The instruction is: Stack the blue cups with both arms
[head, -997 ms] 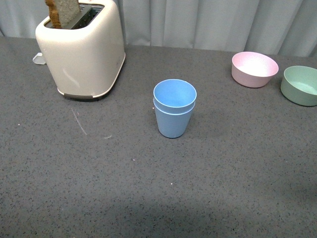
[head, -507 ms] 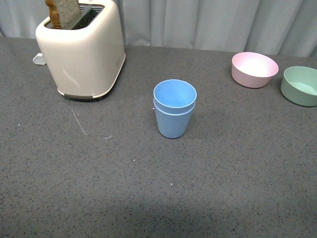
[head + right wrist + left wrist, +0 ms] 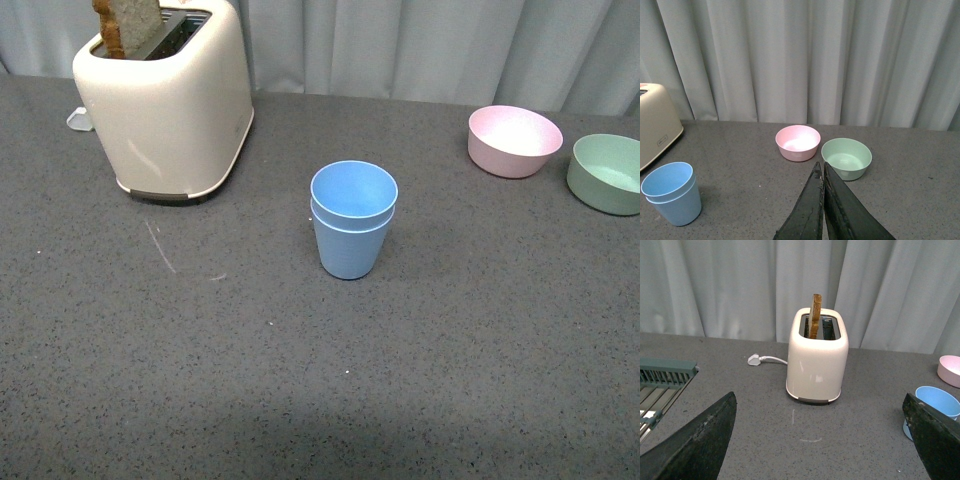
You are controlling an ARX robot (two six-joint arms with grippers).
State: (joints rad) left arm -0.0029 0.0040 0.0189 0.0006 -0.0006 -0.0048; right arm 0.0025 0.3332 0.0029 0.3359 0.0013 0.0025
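Observation:
Two light blue cups [image 3: 352,220] stand nested one inside the other, upright, in the middle of the grey table. The stack also shows in the right wrist view as blue cups [image 3: 672,200] and in the left wrist view as blue cups [image 3: 935,407], partly behind one finger. Neither arm appears in the front view. My left gripper [image 3: 822,440] is open with nothing held between its wide-apart fingers [image 3: 702,442]. My right gripper [image 3: 821,170] is shut with nothing in it, well clear of the cups.
A cream toaster [image 3: 165,100] with a slice of toast stands at the back left, its white plug [image 3: 754,359] lying beside it. A pink bowl [image 3: 513,140] and a green bowl [image 3: 606,172] sit back right. A green rack [image 3: 662,380] lies off to one side.

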